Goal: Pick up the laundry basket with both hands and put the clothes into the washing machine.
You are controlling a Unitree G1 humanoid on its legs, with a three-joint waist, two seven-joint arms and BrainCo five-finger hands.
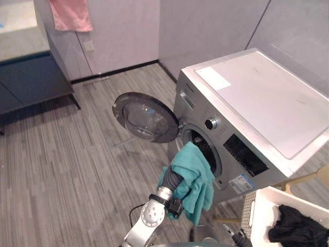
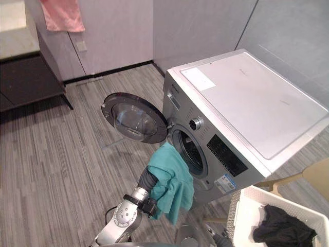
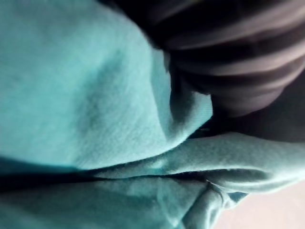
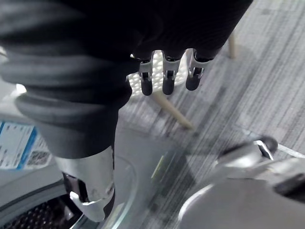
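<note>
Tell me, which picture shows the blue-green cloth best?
The left eye view: the whole teal cloth hangs before the washing machine. The right eye view shows much the same; the left wrist view, its folds from very close.

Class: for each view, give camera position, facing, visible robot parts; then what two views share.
Left eye view: on head, looking down at silver front-loading washing machine, door open; left arm, left hand under teal cloth.
Right eye view: head's other eye, same scene; white perforated laundry basket beside machine.
Left wrist view: left wrist, close against teal cloth; ribbed cover shows.
Right wrist view: right wrist, facing striped floor; right hand, fingers relaxed.
Shared: both eye views show machine, cloth, basket.
</note>
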